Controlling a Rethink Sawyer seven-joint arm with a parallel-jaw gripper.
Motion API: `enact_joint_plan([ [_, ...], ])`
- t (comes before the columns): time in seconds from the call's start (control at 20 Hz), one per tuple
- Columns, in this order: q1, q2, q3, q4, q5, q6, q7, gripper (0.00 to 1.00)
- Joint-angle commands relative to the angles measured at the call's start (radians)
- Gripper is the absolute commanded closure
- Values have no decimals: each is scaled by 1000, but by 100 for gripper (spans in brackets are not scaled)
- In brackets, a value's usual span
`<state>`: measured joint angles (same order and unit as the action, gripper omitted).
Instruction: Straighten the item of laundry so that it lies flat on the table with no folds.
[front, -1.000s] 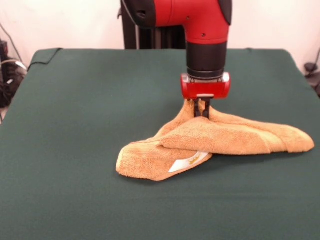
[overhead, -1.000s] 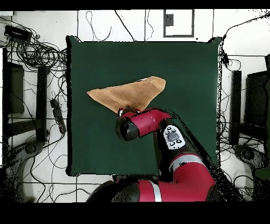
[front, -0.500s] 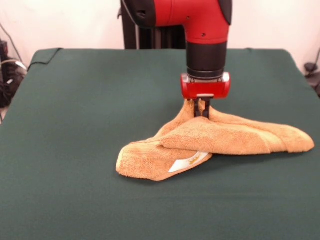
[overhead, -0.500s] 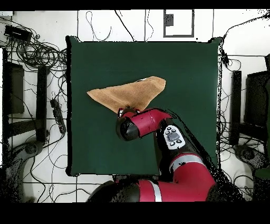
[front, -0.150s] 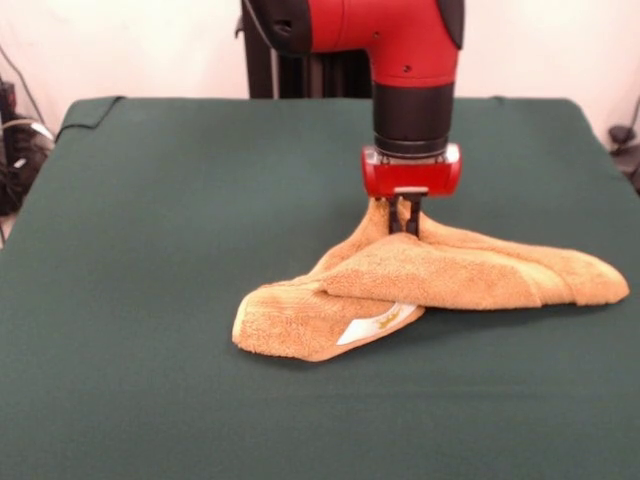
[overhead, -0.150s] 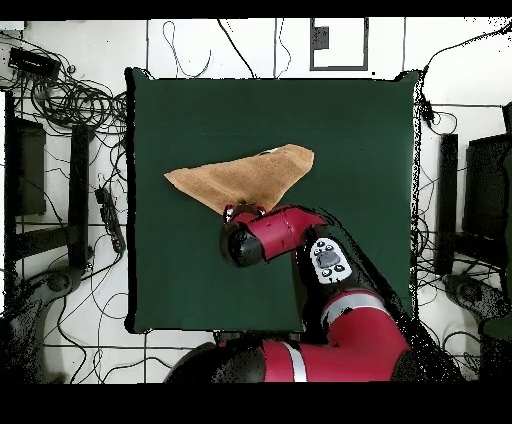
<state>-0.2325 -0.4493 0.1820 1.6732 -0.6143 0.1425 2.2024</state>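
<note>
The item of laundry (front, -0.150s: 430, 275) is an orange-tan towel, folded over itself into a long wedge on the green table (front, -0.150s: 150, 220). A white label (front, -0.150s: 372, 322) peeks from under the upper fold near its front. My gripper (front, -0.150s: 404, 218) comes straight down onto the towel's far edge and is shut on a pinch of cloth that rises to a small peak. From above, the towel (overhead, -0.150s: 245, 177) shows as a flat triangle, with the arm's head (overhead, -0.150s: 250, 235) covering its near edge and hiding the gripper.
Cables and dark equipment (overhead, -0.150s: 60, 110) lie on the floor left of the table in the overhead view. More stands and cables (overhead, -0.150s: 450, 190) sit to its right. A fold of the table cloth (front, -0.150s: 90, 110) bunches at the far left corner.
</note>
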Motion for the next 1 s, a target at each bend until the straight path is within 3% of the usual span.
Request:
enact_joint_plan([
  [0.05,25,60,12,114,15,3,86,100],
  [1.0,-1,68,-20,196,-6,-68,77,100],
])
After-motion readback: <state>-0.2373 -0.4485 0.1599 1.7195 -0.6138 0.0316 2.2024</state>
